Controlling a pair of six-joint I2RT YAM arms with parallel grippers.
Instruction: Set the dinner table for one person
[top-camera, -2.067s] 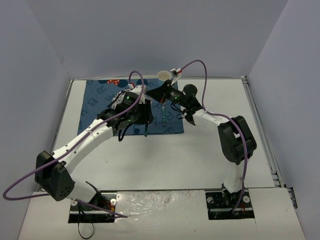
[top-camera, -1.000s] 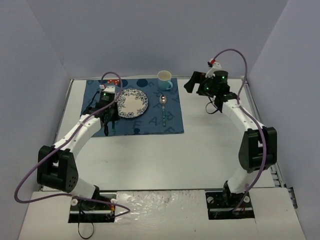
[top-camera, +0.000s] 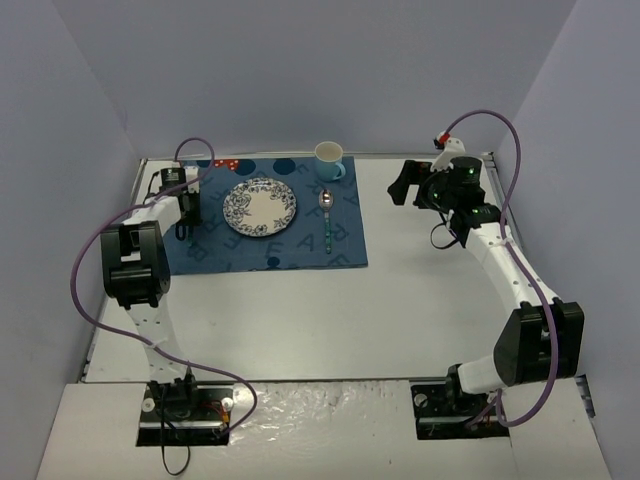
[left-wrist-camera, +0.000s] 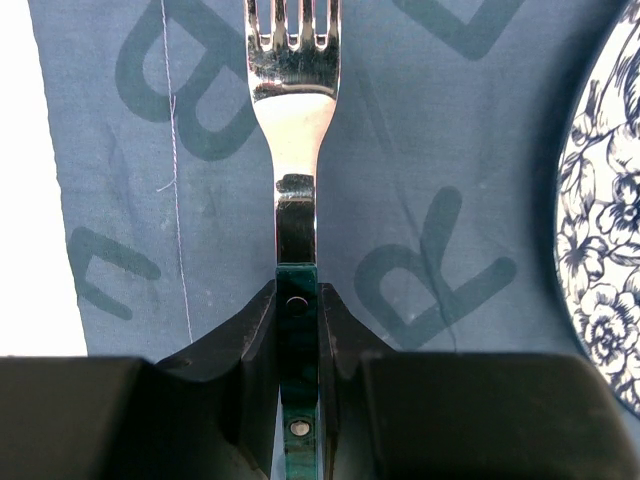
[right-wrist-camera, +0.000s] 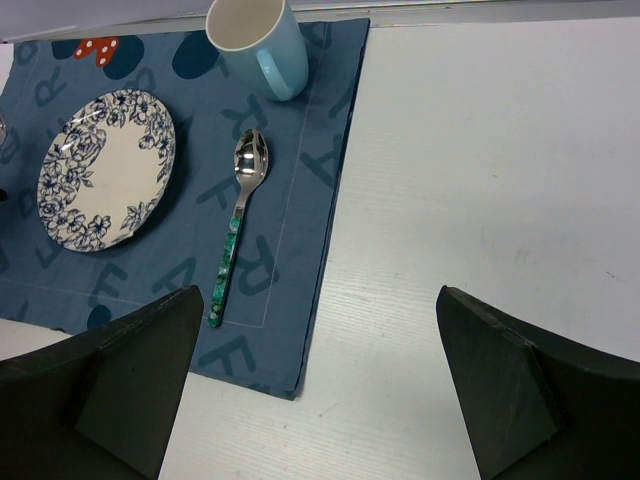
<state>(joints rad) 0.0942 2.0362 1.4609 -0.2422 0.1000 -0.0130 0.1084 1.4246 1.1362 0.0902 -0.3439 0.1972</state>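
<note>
My left gripper (top-camera: 182, 222) (left-wrist-camera: 298, 300) is shut on the green handle of a silver fork (left-wrist-camera: 296, 120). The fork is low over the left part of the blue lettered mat (left-wrist-camera: 420, 130), tines pointing away from me. A blue-patterned plate (top-camera: 259, 207) (left-wrist-camera: 605, 220) lies just right of the fork. A light blue mug (top-camera: 329, 160) (right-wrist-camera: 258, 40) stands at the mat's far edge. A green-handled spoon (top-camera: 326, 220) (right-wrist-camera: 238, 220) lies right of the plate (right-wrist-camera: 105, 170). My right gripper (top-camera: 405, 185) (right-wrist-camera: 320, 330) hangs open and holds nothing, over the white dinner table (top-camera: 400, 300) right of the mat.
The mat (top-camera: 300, 250) covers the table's far left area and has a red dotted patch (top-camera: 228, 163) at its back edge. Grey edge strips (top-camera: 520, 250) and pale walls border the table. Purple cables (top-camera: 95, 250) loop from both arms.
My left gripper has carried the fork leftward, away from the plate's edge to the left part of the mat. The right arm has drawn back to the right, away from the mug.
</note>
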